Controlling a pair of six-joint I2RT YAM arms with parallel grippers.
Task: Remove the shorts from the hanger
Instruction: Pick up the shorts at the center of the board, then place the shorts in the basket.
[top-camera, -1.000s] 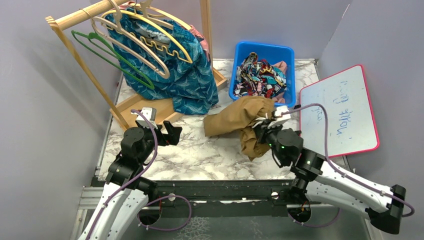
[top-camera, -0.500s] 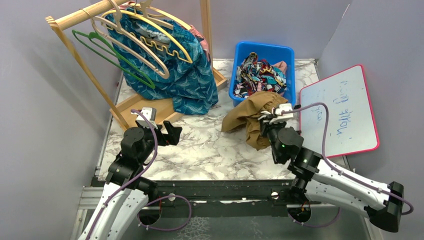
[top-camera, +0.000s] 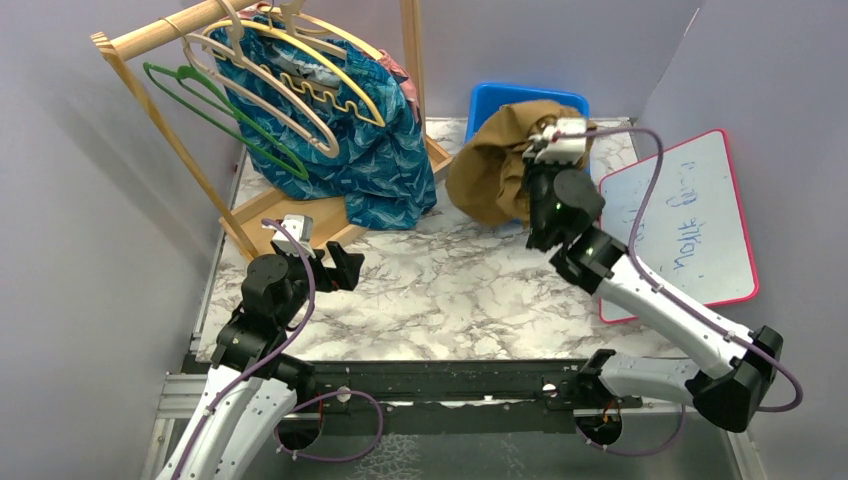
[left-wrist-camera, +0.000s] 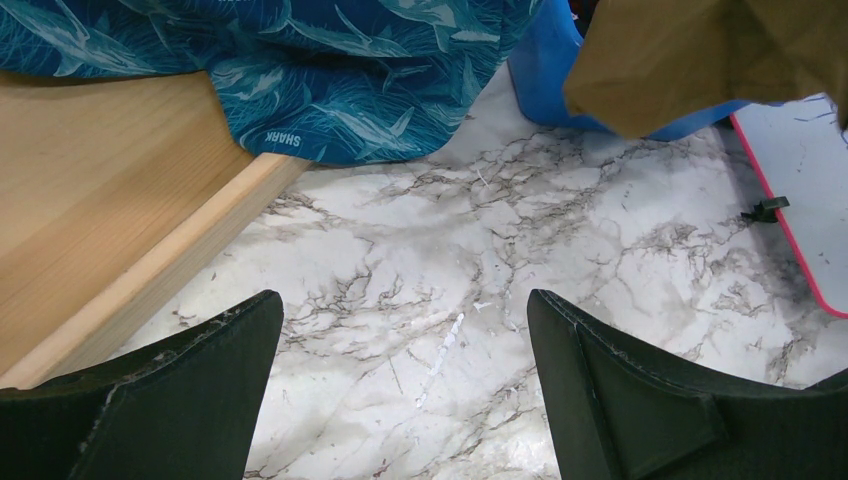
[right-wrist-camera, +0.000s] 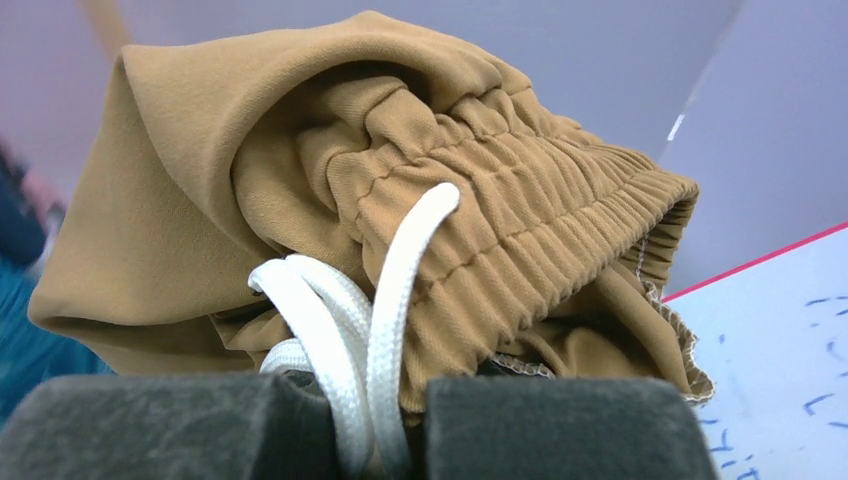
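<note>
**Top external view.** The left arm is folded low at the near left of the marble table. The left gripper is seen well above the tabletop with its jaws spread wide and nothing between them. The right arm is stretched far forward and raised. The right gripper is buried in the olive-brown shorts and clamped on them. These shorts are held in the air, bunched, over the blue bin at the back of the table. Only the bin's far rim is visible, and its contents are hidden by the fabric. The teal patterned shorts are seen hanging on the hangers of the wooden rack. A whiteboard lies at the right.

**Left wrist view.** Both dark fingers are seen well apart over bare marble. The teal fabric drapes onto the rack's wooden base. The brown shorts hang in front of the blue bin.

**Right wrist view.** The jaws are nearly closed. The white drawstring and the gathered waistband are pinched between them.
</note>
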